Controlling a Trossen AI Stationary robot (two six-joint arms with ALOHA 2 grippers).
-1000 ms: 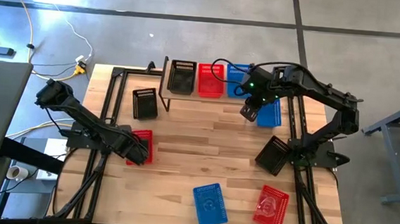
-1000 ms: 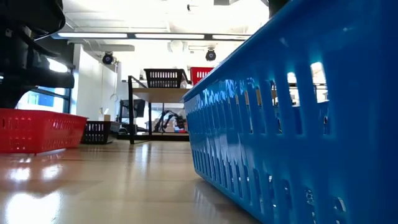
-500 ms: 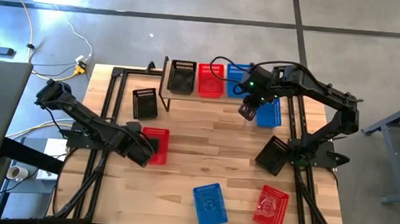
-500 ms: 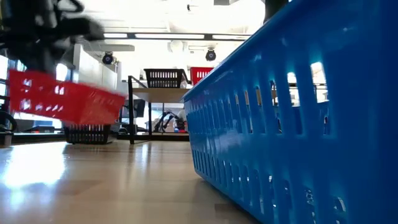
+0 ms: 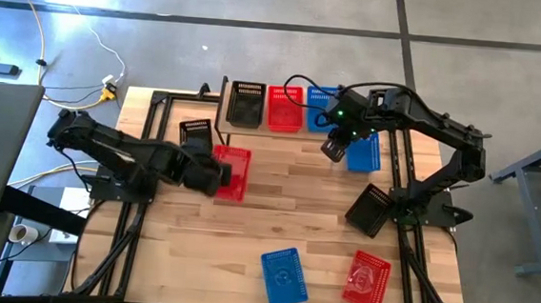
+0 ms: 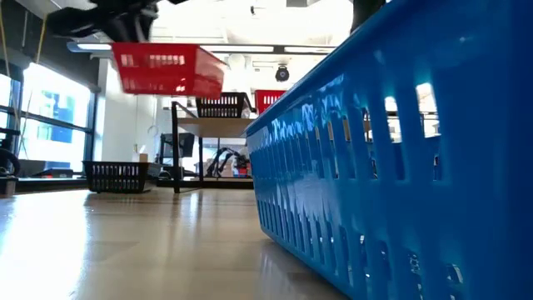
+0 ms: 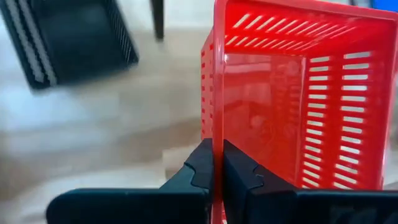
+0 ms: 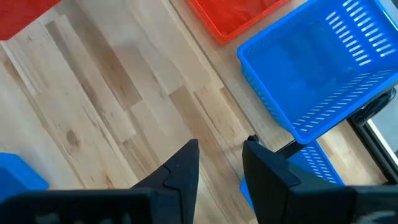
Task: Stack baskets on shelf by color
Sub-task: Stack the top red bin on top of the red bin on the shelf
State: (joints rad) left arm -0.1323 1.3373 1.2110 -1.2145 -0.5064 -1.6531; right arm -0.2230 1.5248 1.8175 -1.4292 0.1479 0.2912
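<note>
My left gripper (image 5: 217, 175) is shut on a red basket (image 5: 234, 174), which hangs in the air in the low view (image 6: 168, 68). The shelf (image 5: 264, 131) carries a black basket (image 5: 246, 104), a red one (image 5: 285, 108) and a blue one (image 5: 320, 101), each resting on its base. My right gripper (image 5: 332, 149) hovers open by the shelf's right end, beside another blue basket (image 5: 365, 151) on the table. In the right wrist view its open fingers (image 8: 221, 163) point down at bare wood next to the blue basket (image 8: 323, 81). My left gripper pinches one side wall (image 7: 217, 124) of the red basket at its rim, one finger inside the basket and one outside. The fingers come from the table's left, pointing steeply down. The basket is lifted clear of the table, opening upward and nearly level.
A black basket (image 5: 196, 139) sits on the table left of the shelf, another black one (image 5: 369, 210) by the right arm's base. A blue basket (image 5: 284, 276) and a red one (image 5: 367, 280) lie near the table's near edge. Bare wood lies in the table's middle.
My left gripper has lifted the red basket off the table near the left edge and carried it up, right and toward the far edge, closer to the shelf. The basket now hangs clear of the table. My right gripper has stayed in place.
</note>
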